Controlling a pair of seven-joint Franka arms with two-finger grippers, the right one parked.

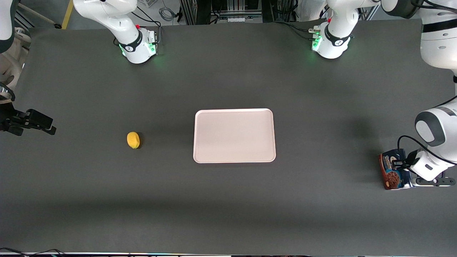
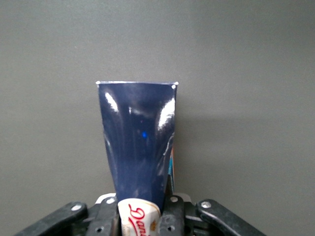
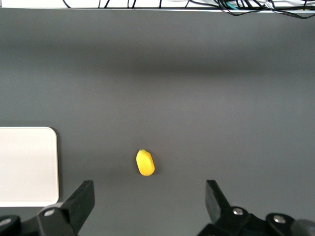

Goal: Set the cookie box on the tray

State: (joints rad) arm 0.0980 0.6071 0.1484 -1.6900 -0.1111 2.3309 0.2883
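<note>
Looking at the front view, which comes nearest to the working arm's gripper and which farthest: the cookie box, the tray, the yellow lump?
1. Cookie box: at the gripper itself, between its jaws, at the working arm's end of the table.
2. Tray: mid-table.
3. Yellow lump: farthest, toward the parked arm's end.

Left arm bent low at table's working-arm end; cookie box [image 1: 402, 170] clamped.

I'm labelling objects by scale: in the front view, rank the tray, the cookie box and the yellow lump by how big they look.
1. tray, by far the largest.
2. cookie box, at the working arm's end of the table, the gripper at it and partly covering it.
3. yellow lump, smallest.
</note>
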